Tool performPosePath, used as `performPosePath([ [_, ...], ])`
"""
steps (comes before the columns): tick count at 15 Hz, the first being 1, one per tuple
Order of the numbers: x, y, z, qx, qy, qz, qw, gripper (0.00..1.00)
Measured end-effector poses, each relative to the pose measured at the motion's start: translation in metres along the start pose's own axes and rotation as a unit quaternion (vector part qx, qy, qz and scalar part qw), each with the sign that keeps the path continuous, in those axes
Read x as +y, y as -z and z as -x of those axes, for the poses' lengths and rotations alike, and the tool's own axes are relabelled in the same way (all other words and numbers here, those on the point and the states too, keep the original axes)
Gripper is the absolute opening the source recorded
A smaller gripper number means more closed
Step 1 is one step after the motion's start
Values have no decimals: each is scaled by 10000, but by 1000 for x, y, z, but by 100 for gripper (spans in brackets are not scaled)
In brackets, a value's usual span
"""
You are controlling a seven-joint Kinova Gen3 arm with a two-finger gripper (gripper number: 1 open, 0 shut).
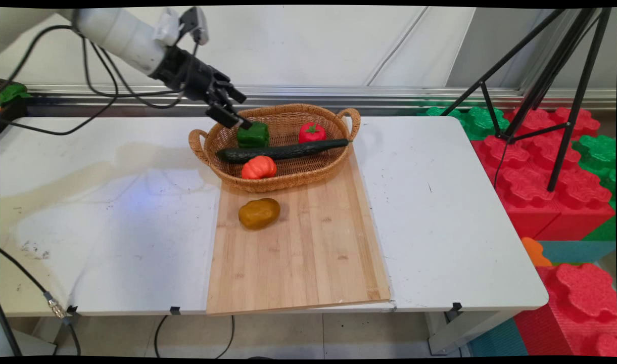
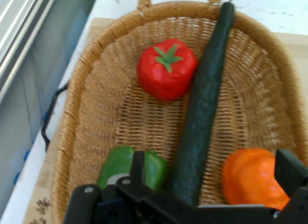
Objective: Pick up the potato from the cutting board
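The end effector (image 1: pixel 232 114) hangs in the upper left of the main view, angled down toward the left end of a woven basket (image 1: pixel 288 108), and its two fingers stand apart, gripping nothing. Its tips sit just above a green pepper (image 1: pixel 253 135), the thing nearest to it; whether they touch it cannot be told from here. The pepper is a blocky, glossy green piece lying against the basket's back wall, left of centre in the frame. In the hand view the end effector (image 2: pixel 213 162) rises from the bottom edge with one finger in front of the green pepper (image 2: pixel 120 169) at lower left and the other far over at lower right, beside an orange, ribbed, tomato-like piece (image 2: pixel 248 178). Between them a long dark cucumber (image 2: pixel 204 113) runs from the bottom centre up to the basket (image 2: pixel 77 103) rim at the top, its tip sticking out over the edge. A red tomato (image 2: pixel 166 70) with a green stalk lies above centre, just beside the cucumber. In the main view the cucumber (image 1: pixel 283 150) crosses the basket from left to right, with the red tomato (image 1: pixel 312 133) behind it and the orange piece (image 1: pixel 258 167) in front. The basket stands on the far end of a wooden board (image 1: pixel 298 253) on the white desk (image 1: pixel 439 202) — and a brown potato (image 1: pixel 259 213) lies alone on the board, just below the basket.
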Motion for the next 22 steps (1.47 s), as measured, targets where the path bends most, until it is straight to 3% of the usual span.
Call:
performPosePath([
  [11,52,55,31,-244,158,330,9990,100],
  [17,84,60,49,-417,234,474,9977,100],
  [22,113,46,61,-530,351,545,9965,100],
])
